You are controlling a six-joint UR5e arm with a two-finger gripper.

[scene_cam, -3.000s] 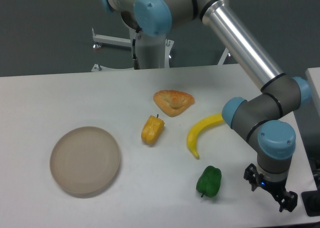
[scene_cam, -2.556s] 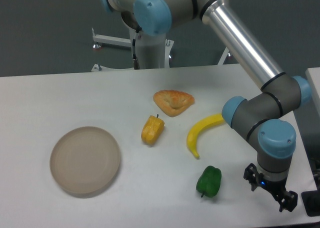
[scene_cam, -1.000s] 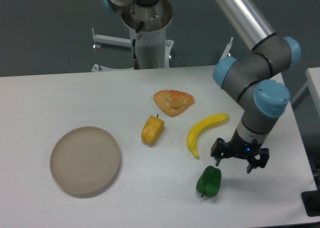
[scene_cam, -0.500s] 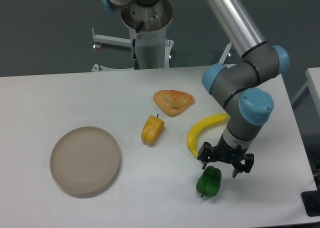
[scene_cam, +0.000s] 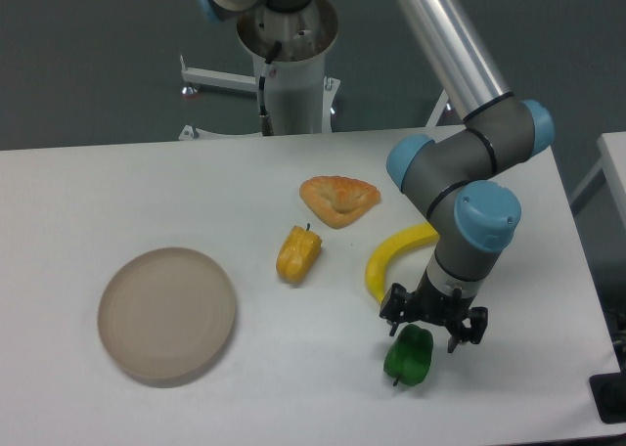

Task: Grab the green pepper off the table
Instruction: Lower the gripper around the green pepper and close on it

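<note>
At the left of the table [scene_cam: 117, 187], a round beige plate [scene_cam: 167, 315] lies flat, well apart from everything else. Near the middle, a yellow-orange pepper [scene_cam: 297, 253] lies on its side, stem toward the back; behind it and to the right sits a flat orange-brown pastry [scene_cam: 338, 198]. Further right, a yellow banana [scene_cam: 389, 261] curves from near the pastry's side toward the front, its far end hidden behind the arm. The arm's base column stands at the back edge; a silver tube runs down from the top of the frame to a grey elbow with blue caps, and the wrist hangs nearly vertical over the right front part of the table. The gripper [scene_cam: 432, 328] points down at a slight tilt, fingers spread apart, left fingertip and right fingertip both visible with a clear gap between them. The green pepper [scene_cam: 410, 357] lies on the table directly under the gripper, a little toward the front, its upper lobes between the spread fingers and its stem toward the front left. Whether the fingertips touch the pepper cannot be told from this view. The pepper sits just in front of the banana's near tip, not touching it.
</note>
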